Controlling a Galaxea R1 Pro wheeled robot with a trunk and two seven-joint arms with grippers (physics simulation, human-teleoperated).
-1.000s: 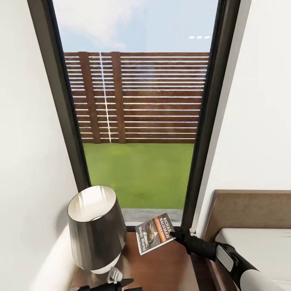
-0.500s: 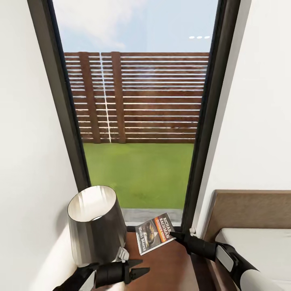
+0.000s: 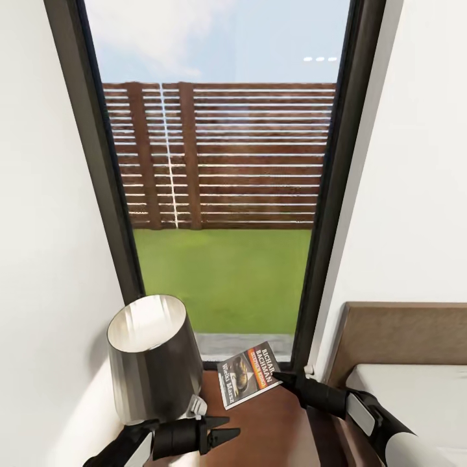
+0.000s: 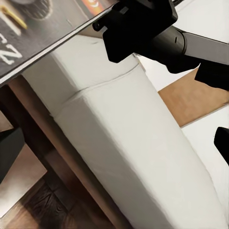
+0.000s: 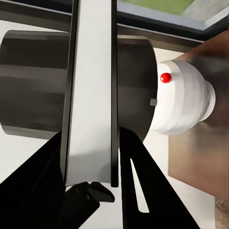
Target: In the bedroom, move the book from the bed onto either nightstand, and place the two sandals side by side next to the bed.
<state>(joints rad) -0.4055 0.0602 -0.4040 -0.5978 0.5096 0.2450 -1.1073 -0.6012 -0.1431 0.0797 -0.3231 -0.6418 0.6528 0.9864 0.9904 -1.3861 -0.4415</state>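
The book reads "RICHARD BACHMAN" in white over an orange band; a lower white line is only partly legible, and the left wrist view shows just a "Z". It sits over the nightstand, tilted, its corner pinched in the closed right end effector; the right wrist view shows the fingers clamped on its pale page edge. The left end effector hovers open beside the table lamp, whose white base carries a red dot. The bed is cut off at the picture's edge.
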